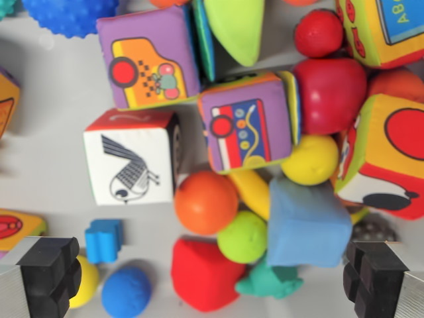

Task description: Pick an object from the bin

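The wrist view looks straight down into a white bin (46,152) packed with soft toys. My gripper (215,281) is open, one black fingertip (50,271) at the bottom left and the other at the bottom right, nothing between them. Below the gap lie a red soft shape (202,275), a green ball (244,236), an orange ball (206,202) and a light blue block (308,222). Further up sit a white cube with a bird drawing (131,165) and two purple fabric cubes (147,56), the second one (245,122) nearer the middle.
A yellow ball (310,159), a dark red apple-like toy (330,93), a red ball (318,32), a lime green wedge (235,26), a spiky blue ball (69,13), a small blue brick (104,240), a blue ball (126,291) and a teal shape (271,281) crowd the bin.
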Controlling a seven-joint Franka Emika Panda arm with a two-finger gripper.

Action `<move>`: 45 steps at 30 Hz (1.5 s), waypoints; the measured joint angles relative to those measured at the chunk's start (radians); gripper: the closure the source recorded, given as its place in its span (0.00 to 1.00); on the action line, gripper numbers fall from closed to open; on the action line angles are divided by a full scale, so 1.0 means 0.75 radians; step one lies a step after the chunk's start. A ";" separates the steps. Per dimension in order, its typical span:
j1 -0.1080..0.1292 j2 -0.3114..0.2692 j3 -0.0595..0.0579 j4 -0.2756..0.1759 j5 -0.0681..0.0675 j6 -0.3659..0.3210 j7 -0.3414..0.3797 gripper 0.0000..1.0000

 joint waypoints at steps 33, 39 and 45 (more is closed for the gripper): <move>-0.123 0.007 -0.113 -0.182 0.021 0.221 -0.078 0.00; -0.151 0.023 -0.137 -0.205 0.030 0.266 -0.100 0.00; -0.186 0.046 -0.162 -0.226 0.041 0.315 -0.125 0.00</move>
